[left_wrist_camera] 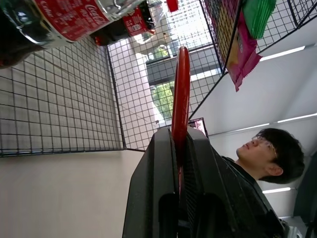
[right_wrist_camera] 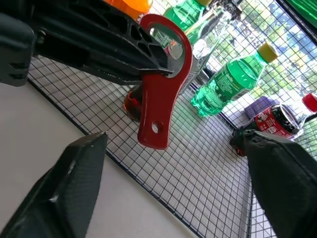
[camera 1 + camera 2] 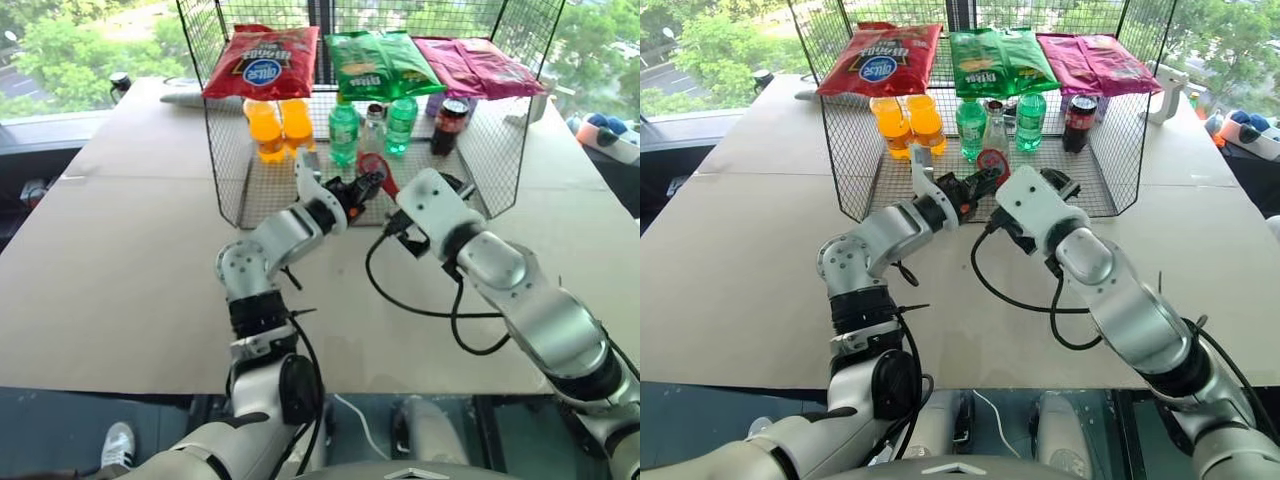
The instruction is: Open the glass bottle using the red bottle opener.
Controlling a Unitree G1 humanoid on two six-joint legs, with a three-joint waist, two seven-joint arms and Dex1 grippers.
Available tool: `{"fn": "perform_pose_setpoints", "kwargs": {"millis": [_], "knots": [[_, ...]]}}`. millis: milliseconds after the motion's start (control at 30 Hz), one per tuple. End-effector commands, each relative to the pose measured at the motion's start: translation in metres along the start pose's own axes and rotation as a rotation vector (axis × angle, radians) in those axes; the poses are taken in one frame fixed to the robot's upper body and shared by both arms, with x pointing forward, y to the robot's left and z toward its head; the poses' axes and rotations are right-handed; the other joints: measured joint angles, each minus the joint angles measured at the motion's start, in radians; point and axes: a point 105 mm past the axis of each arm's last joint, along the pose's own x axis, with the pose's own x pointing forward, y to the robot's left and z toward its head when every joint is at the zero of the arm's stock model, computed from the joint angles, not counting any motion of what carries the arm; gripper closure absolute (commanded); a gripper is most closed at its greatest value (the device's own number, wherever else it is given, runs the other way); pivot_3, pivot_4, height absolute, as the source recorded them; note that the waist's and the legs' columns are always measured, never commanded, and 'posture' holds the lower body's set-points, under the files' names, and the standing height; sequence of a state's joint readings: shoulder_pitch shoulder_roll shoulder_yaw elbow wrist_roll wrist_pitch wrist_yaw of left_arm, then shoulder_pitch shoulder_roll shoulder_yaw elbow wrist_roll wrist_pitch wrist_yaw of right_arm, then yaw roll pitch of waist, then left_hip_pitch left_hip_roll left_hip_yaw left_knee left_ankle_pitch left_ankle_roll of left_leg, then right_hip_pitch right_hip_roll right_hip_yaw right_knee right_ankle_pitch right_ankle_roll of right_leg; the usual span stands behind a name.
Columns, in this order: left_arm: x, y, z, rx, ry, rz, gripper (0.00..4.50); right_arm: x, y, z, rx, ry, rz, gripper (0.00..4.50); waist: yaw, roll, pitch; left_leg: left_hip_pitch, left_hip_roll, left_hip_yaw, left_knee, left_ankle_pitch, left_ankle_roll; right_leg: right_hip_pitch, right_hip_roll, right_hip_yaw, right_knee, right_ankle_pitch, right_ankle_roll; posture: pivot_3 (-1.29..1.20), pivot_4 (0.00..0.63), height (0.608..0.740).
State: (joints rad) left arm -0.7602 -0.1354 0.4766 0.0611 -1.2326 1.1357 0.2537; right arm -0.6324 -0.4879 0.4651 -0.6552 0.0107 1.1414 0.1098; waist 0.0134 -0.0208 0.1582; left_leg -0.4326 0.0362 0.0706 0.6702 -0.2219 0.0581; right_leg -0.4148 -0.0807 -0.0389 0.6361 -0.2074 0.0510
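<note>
My left gripper (image 3: 362, 187) is shut on the red bottle opener (image 3: 378, 172), pinching its loop head, and holds it just above the wire basket's front edge. In the left wrist view the opener (image 1: 181, 94) shows edge-on between the black fingers. The right wrist view shows its handle (image 2: 154, 126) hanging free, with my right gripper (image 2: 173, 141) open just short of it, one finger to each side. The glass bottle (image 3: 374, 124) stands upright inside the basket between two green bottles. Its dark red-brown base (image 2: 131, 105) shows behind the opener.
The wire basket (image 3: 225, 150) holds orange bottles (image 3: 280, 128), green bottles (image 3: 343, 133) and a cola bottle (image 3: 448, 125). Snack bags (image 3: 263, 62) lie across its top. A black cable (image 3: 400, 300) loops from my right arm above the table (image 3: 120, 260). A person (image 1: 270, 151) stands on my side of the table.
</note>
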Motion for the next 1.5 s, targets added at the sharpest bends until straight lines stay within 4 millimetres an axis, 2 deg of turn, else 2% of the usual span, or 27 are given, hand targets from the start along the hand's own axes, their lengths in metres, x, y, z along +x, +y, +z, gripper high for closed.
{"fn": "perform_pose_setpoints", "kwargs": {"millis": [33, 200, 533, 700, 933, 1333, 1500], "knots": [[0.012, -0.021, -0.017, -0.058, 0.023, -0.09, 4.5, 0.007, -0.007, 0.01, -0.027, -0.024, -0.042, 1.79, 0.0, 0.0, 0.0, 0.0, 0.0, 0.0, 0.0, 0.0, 0.0, 0.0, 0.0, 0.0, 0.0, 0.0, 0.0, 0.0, 0.15, 0.74], [0.012, -0.02, -0.013, -0.072, -0.004, -0.077, 4.5, 0.022, -0.007, 0.011, -0.1, -0.017, -0.064, 1.79, 0.0, 0.0, 0.0, 0.0, 0.0, 0.0, 0.0, 0.0, 0.0, 0.0, 0.0, 0.0, -0.001, 0.0, 0.0, 0.0, 0.15, 0.74], [0.012, -0.011, -0.005, -0.139, -0.068, -0.006, 4.5, 0.035, 0.001, 0.026, -0.255, -0.068, -0.087, 1.79, 0.0, 0.0, 0.0, 0.0, 0.0, 0.0, -0.001, 0.0, 0.0, 0.0, 0.0, 0.0, -0.002, 0.0, 0.001, 0.0, 0.15, 0.74], [0.011, -0.005, -0.002, -0.192, -0.091, 0.04, 4.5, 0.04, 0.012, 0.027, -0.339, -0.104, -0.051, 1.79, -0.001, 0.0, 0.0, -0.001, 0.0, 0.0, -0.001, 0.0, -0.001, 0.0, 0.0, 0.0, -0.003, 0.001, 0.002, 0.0, 0.15, 0.74], [0.004, 0.005, 0.004, -0.251, -0.126, 0.106, 4.5, 0.052, 0.016, 0.019, -0.467, -0.117, -0.053, 1.79, -0.001, 0.0, 0.0, -0.001, 0.0, 0.001, -0.002, 0.002, -0.003, 0.0, 0.0, 0.0, -0.004, 0.001, 0.003, 0.0, 0.15, 0.74], [-0.003, 0.013, 0.008, -0.3, -0.161, 0.159, 4.5, 0.062, 0.037, 0.024, -0.523, -0.171, -0.014, 1.79, 0.0, 0.0, 0.0, -0.001, 0.0, 0.001, -0.003, 0.003, -0.005, 0.0, 0.001, -0.001, -0.008, 0.002, 0.003, 0.0, 0.15, 0.74], [-0.005, 0.015, 0.011, -0.304, -0.173, 0.163, 4.5, 0.064, 0.037, 0.021, -0.53, -0.164, -0.011, 1.79, 0.0, 0.0, 0.0, -0.002, 0.0, 0.001, -0.004, 0.003, -0.005, 0.001, 0.001, -0.002, -0.009, 0.002, 0.003, 0.0, 0.15, 0.74]]}}
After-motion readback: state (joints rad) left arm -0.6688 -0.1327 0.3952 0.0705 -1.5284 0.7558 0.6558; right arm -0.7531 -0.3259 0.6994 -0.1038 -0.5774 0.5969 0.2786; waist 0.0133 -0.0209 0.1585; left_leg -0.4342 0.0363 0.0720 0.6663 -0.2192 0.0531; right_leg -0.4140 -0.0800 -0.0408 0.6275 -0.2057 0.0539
